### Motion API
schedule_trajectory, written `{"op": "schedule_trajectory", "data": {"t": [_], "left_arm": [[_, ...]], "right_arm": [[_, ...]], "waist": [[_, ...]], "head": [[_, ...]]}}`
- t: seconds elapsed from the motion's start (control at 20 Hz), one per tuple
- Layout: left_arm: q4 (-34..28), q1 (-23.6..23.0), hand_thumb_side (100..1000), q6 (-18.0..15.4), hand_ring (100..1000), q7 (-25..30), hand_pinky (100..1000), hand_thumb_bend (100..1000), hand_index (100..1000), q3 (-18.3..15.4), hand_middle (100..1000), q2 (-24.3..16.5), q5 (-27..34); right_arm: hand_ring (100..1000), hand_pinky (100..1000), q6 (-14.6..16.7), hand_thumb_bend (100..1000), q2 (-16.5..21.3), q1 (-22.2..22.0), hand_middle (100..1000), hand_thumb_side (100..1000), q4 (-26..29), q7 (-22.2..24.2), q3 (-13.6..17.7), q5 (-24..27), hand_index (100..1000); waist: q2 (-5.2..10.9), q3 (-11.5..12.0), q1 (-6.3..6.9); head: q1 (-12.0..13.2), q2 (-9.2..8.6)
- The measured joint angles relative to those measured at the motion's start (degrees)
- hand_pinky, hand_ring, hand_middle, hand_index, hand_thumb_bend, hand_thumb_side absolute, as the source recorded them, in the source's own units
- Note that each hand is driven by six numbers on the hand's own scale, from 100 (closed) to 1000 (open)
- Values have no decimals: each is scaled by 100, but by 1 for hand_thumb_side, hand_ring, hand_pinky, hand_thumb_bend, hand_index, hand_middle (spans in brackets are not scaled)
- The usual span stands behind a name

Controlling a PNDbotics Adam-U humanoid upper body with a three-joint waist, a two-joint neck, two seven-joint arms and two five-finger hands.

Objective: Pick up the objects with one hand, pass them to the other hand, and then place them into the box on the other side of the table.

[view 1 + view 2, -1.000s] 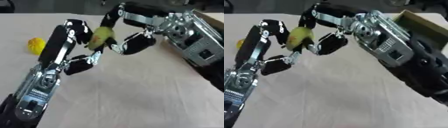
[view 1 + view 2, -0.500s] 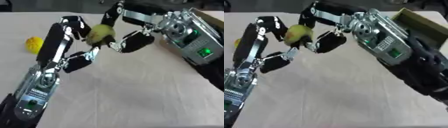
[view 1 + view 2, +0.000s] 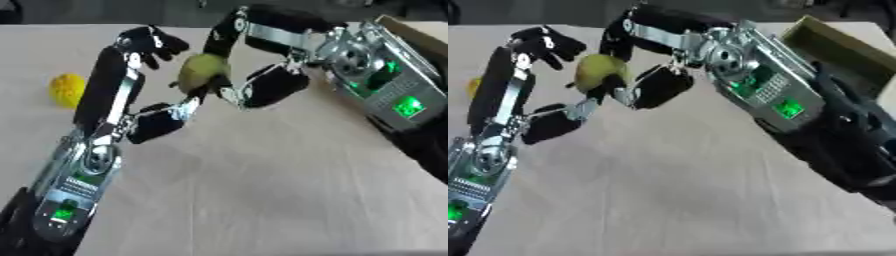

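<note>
a yellow ball (image 3: 66, 90) is lying on the desk (image 3: 262, 200) near the far left edge, right beside the left hand. just to its right, the left robot hand (image 3: 140, 65) is reaching up from the lower left corner, its long fingers pointing toward the far side and curling slightly at the tips, while its thumb (image 3: 162, 120) is angling to the right toward the fruit. in the middle of the far half of the desk, a yellow-green fruit (image 3: 201, 72) is being held above the surface, between the two hands. the left thumb tip is touching the fruit's lower side, and the left fingers are standing just beside its upper left, so the left robot hand is sitting partly closed around it. the right robot hand (image 3: 645, 60) is coming in from the right, its upper fingers arching over the top of the fruit and its thumb (image 3: 658, 87) pressing in from the lower right, so it is pinching the fruit as well. the right forearm (image 3: 763, 85), silver with green lights glowing on it, is stretching back toward the right edge. at the far right corner, an open brown box (image 3: 842, 45) is sitting on the desk behind that arm, well apart from the fruit.
</note>
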State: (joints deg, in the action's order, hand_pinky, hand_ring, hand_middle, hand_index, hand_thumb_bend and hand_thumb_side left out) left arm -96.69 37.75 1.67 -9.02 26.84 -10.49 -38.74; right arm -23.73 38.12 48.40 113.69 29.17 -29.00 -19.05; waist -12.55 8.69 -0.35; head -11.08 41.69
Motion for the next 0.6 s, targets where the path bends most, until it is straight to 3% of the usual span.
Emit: {"op": "schedule_trajectory", "data": {"t": [0.4,0.6], "left_arm": [[69,-4,431,-20,655,189,580,769,775,-17,639,1,-64],[84,-9,416,-48,651,233,577,740,768,-19,633,1,-67]], "right_arm": [[718,961,-95,100,36,1,531,199,0,-157,108,61,678],[717,960,-107,100,105,-2,529,199,0,-240,177,68,675]], "waist": [[0,-36,29],[0,-53,32]], "head": [[1,0],[3,-1]]}}
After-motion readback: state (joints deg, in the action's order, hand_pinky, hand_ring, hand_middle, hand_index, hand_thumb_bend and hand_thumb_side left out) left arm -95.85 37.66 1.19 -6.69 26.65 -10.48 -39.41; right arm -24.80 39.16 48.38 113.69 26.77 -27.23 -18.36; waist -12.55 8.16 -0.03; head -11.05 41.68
